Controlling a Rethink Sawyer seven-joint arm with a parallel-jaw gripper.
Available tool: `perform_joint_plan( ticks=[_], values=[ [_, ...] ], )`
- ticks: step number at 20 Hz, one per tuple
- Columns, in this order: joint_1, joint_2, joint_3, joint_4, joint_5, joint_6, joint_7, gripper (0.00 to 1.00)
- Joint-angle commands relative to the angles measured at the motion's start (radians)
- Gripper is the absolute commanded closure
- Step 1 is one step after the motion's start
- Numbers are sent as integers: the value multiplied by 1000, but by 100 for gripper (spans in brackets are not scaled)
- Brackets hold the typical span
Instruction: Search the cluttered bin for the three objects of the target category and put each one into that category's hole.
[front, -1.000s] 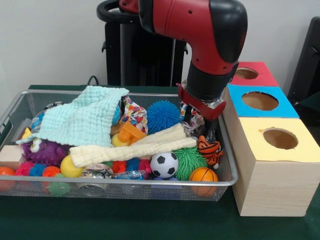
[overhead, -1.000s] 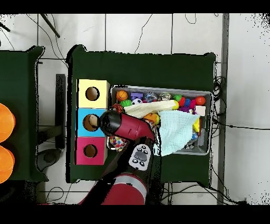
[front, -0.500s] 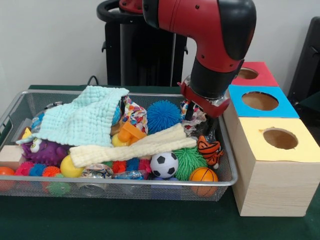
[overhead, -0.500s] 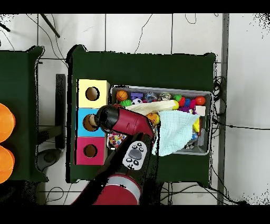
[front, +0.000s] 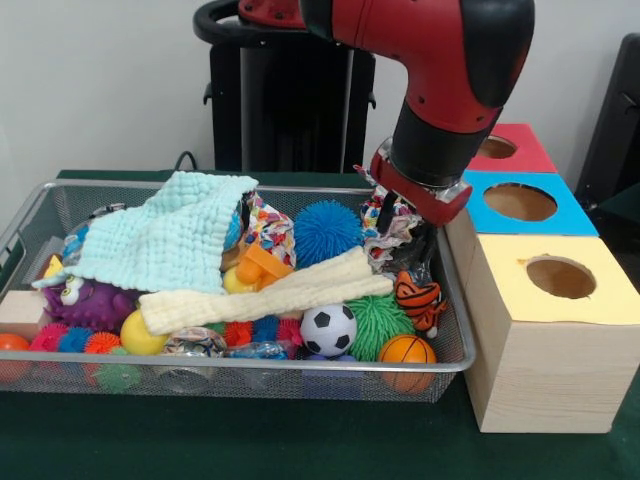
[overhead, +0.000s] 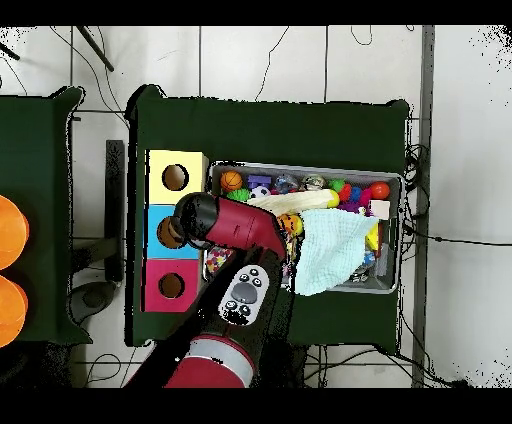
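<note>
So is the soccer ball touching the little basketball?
Apart. The front view shows the soccer ball and basketball with green spiky ball showing between them.

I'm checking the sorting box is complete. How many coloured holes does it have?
3, in a row beside the wire bin: yellow hole at the front, blue hole in the middle, red hole at the back, part hidden by the arm.

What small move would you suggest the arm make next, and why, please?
Probably carry on sideways toward the blue hole: the end effector holds a patterned cloth toy lifted at the wire bin's box-side edge, and the wrist already hangs beside that opening.
</note>
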Motion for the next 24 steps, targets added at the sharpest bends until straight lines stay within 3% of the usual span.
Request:
perform_joint_plan(
  ticks=[1,12,13,24],
  values=[
    [-2,41,29,-67,23,77,242,0],
    [0,64,28,-116,28,87,254,0],
    [-9,26,33,-36,30,44,236,0],
    [-2,37,50,-37,41,4,242,0]
  ],
)
